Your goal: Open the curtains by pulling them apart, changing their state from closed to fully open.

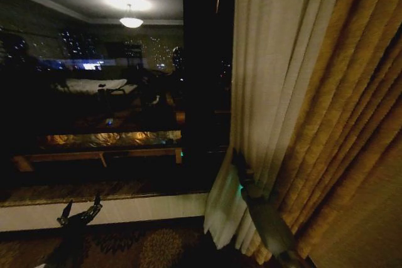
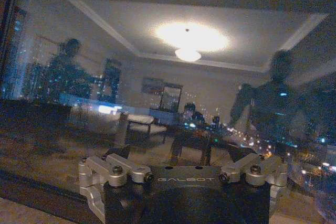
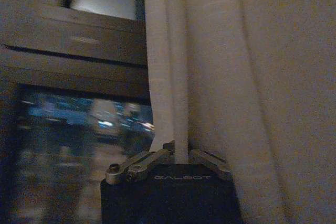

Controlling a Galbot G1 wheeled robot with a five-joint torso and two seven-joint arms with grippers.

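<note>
Head view: right tool (image 1: 239,169) clamped on the sheer, pleated curtain (image 1: 264,92) hanging vertically; left tool (image 1: 80,211) apart.

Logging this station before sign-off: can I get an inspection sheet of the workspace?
Surface: patterned carpet below the window sill.
Job's things: sheer curtain gathered at right against the golden drape; window glass uncovered.
Clutter: nothing seen.
Grippers: right tool shut on a curtain fold; left tool low by the sill, open, holding nothing.
Cables: nothing seen.
Surroundings: dark outside; ceiling lamp reflected in glass.
</note>
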